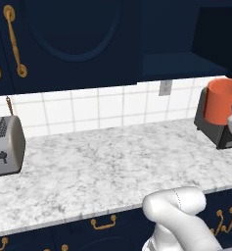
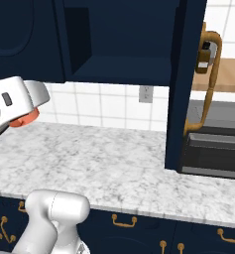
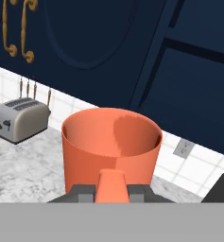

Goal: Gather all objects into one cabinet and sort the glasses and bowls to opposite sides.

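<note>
Now I see my gripper [image 3: 112,191] pinching the handle of the orange-coral cup [image 3: 111,144], above the marble counter [image 1: 112,166], with the toaster [image 1: 5,145] far left.

The toaster [image 1: 5,146] runs off the left edge in the left base view, and the orange-coral cup [image 2: 26,118] is mostly hidden behind the white hand in the right base view.

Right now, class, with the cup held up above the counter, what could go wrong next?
1. The gripper pinches only the handle of the orange-coral cup; a fast swing might tilt or drop it onto the marble counter.
2. The open cabinet has a door standing out edge-on; the cup could clip it going in.
</note>
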Robot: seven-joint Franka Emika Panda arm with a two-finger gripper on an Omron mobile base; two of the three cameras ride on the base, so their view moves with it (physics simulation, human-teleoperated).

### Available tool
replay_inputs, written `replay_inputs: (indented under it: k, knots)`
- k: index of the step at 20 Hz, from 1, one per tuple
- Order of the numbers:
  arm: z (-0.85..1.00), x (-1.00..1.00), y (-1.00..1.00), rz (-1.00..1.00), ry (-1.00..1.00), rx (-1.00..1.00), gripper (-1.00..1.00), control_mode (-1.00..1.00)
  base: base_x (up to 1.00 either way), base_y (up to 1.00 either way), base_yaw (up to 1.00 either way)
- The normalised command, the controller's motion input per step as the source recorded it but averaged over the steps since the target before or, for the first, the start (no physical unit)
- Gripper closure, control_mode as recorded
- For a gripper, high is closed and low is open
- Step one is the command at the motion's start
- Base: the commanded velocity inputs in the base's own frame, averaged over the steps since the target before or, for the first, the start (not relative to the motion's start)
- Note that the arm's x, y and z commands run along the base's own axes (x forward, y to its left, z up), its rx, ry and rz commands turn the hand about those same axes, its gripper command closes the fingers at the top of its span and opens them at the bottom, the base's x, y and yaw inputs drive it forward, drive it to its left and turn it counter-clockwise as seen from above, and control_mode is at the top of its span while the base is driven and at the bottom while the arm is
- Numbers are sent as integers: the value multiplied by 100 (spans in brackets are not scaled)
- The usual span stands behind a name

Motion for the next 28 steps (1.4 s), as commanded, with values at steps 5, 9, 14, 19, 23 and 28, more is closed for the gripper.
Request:
replay_inputs:
  k: [5, 9, 14, 19, 23, 28]
  knots:
    - [-7, 0, 0, 0, 0, 0, 100, -100, 0, 0, 0]
    - [-9, 0, 0, 0, 0, 0, 100, -100, 0, 0, 0]
    - [-4, 0, 0, 0, 0, 0, 100, -100, 0, 0, 0]
    - [0, 0, 0, 0, 0, 0, 100, 100, -77, 28, 6]
    - [0, 0, 0, 0, 0, 0, 100, 100, -100, 81, 0]
    - [0, 0, 0, 0, 0, 0, 100, 100, -83, 100, -2]
